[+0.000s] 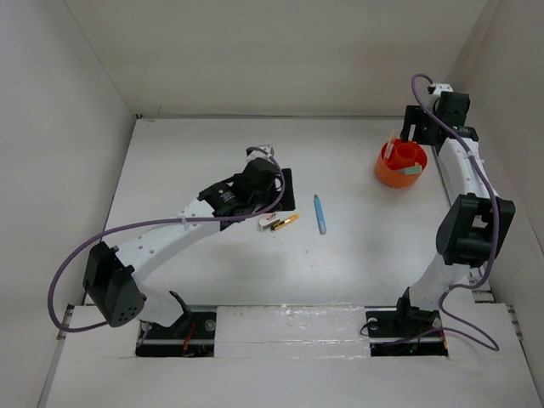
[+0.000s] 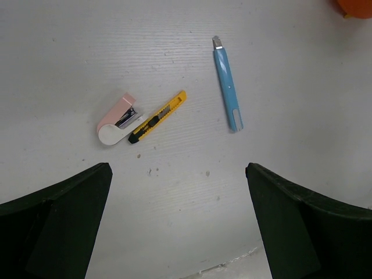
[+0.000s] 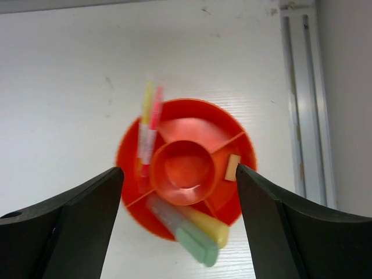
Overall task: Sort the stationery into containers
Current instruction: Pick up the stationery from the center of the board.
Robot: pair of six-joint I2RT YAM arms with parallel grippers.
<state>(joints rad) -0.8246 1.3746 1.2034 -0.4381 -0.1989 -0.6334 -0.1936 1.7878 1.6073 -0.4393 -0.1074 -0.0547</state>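
A round orange-red cup (image 1: 388, 176) with compartments stands at the far right. In the right wrist view the cup (image 3: 189, 128) holds thin yellow and red pens (image 3: 148, 125), a pale green marker (image 3: 195, 239), a yellow marker (image 3: 210, 225) and a tan cube (image 3: 232, 167). My right gripper (image 3: 179, 170) is open and empty above the cup, also seen in the top view (image 1: 414, 129). On the table lie a blue utility knife, a yellow-black stick (image 2: 158, 116) and a small pink-white stapler. My left gripper (image 2: 177, 171) is open and empty, above and short of them.
White walls close in the table on the left, back and right. A metal rail (image 3: 305, 99) runs along the right wall beside the cup. The cup's edge shows at the top right of the left wrist view (image 2: 356, 7).
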